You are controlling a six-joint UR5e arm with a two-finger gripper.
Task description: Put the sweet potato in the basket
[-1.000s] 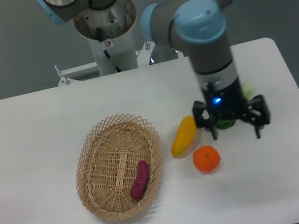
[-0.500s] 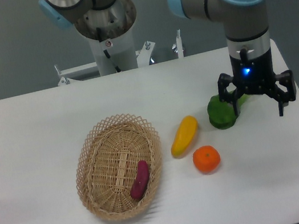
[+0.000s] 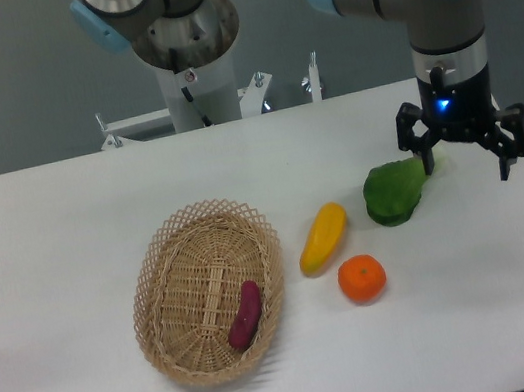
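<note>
The reddish-purple sweet potato (image 3: 245,314) lies inside the tan woven basket (image 3: 163,286), toward its near right side. The basket sits on the white table left of centre. My gripper (image 3: 465,153) hangs far off to the right, above the table near its right edge, just right of a green bok choy. Its fingers are spread apart and hold nothing.
A yellow elongated pepper (image 3: 322,237) lies just right of the basket, with a round orange (image 3: 362,278) in front of it. A green bok choy rests further right, beside the gripper. The robot base (image 3: 189,57) stands behind the table.
The arm has swung right and back, away from the yellow pepper and orange, uncovering the green bok choy. The sweet potato stays in the basket, unmoved.
</note>
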